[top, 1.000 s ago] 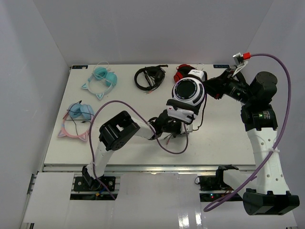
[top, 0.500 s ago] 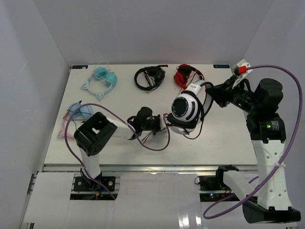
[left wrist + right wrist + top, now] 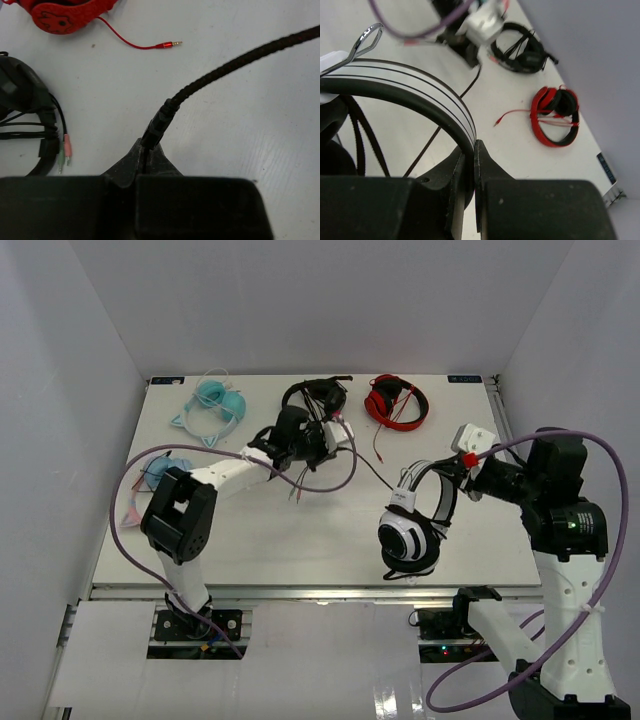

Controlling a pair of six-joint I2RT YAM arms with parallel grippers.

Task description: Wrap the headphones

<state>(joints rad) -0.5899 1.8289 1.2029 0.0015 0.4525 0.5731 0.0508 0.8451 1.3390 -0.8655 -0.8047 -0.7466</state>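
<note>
The white headphones (image 3: 410, 532) with black cushions hang near the table's front right, their thin black cable (image 3: 375, 472) stretching back-left. My right gripper (image 3: 452, 475) is shut on the white headband (image 3: 415, 92), which sits between its jaws in the right wrist view (image 3: 472, 150). My left gripper (image 3: 338, 443) is at the back centre, shut on the braided cable's end (image 3: 225, 65) near the plug sleeve, as the left wrist view (image 3: 149, 147) shows. The cable (image 3: 437, 131) runs in a slight bow between my left gripper and the white headphones.
All-black headphones (image 3: 315, 400) lie right beside my left gripper. Red headphones (image 3: 395, 400) lie at the back, their red plug (image 3: 170, 45) loose on the table. Teal cat-ear headphones (image 3: 215, 405) and a pink-and-blue pair (image 3: 160, 490) are at the left.
My left gripper moved from the table's centre to the back by the black headphones, drawing the cable out. My right gripper carried the white headphones forward and to the right.
</note>
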